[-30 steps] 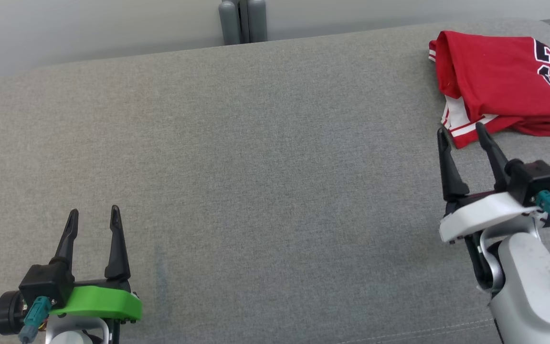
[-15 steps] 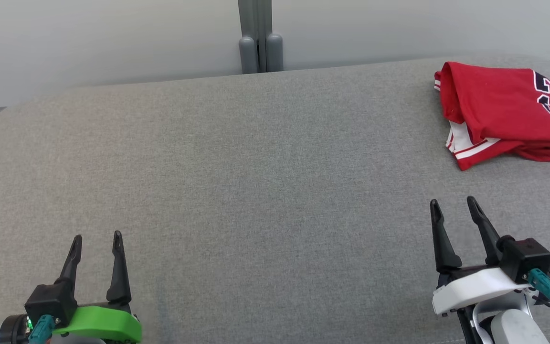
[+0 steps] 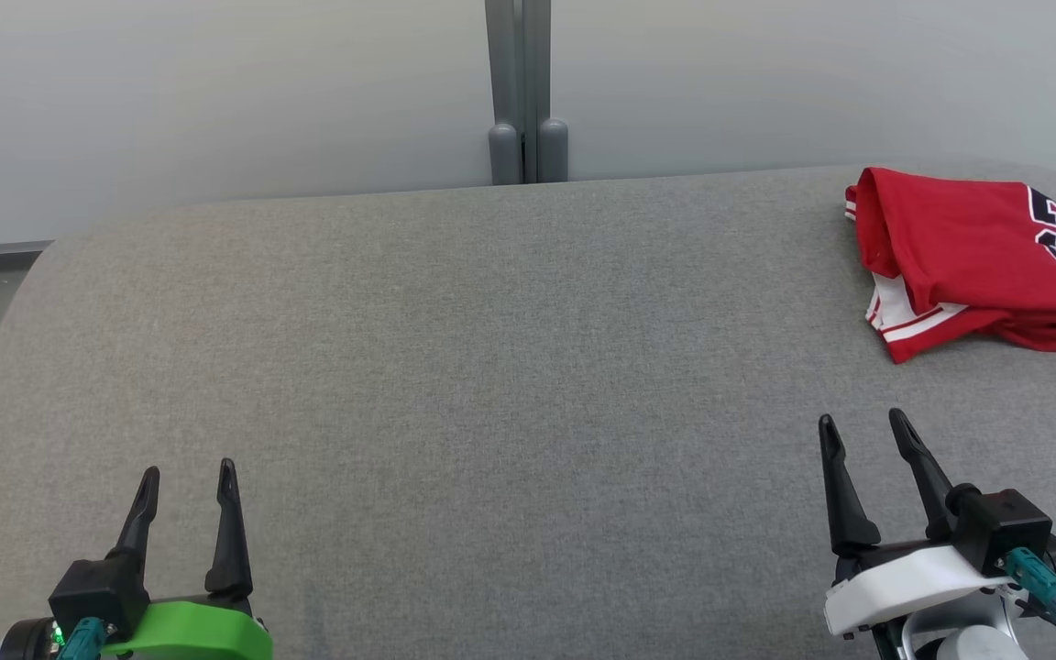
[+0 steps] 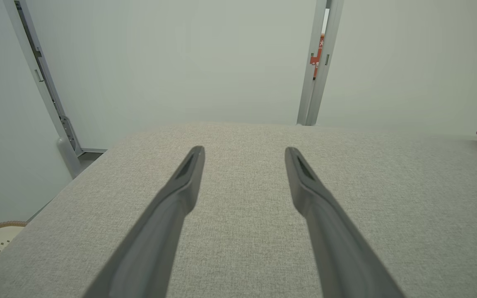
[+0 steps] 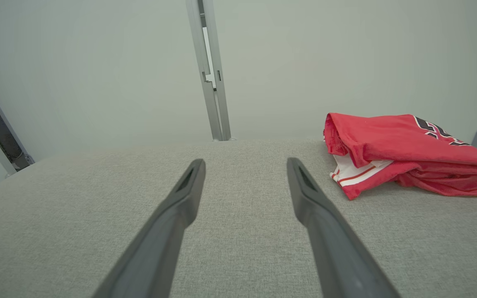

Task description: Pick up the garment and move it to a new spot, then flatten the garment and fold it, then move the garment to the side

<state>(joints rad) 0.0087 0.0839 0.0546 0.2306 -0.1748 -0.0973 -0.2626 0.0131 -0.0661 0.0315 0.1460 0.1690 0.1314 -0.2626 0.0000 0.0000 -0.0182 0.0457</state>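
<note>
Left gripper [image 3: 189, 468]: spread, empty | right gripper [image 3: 861, 418]: spread, empty (garment [image 3: 968, 247] apart)

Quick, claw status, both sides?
Left claw: open, empty.
Right claw: open, empty, clear of the shirt.

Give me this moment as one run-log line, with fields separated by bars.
stage: garment folded, set aside | garment: far right of grey surface | left gripper: open, empty | right gripper: open, empty, short of garment
</note>
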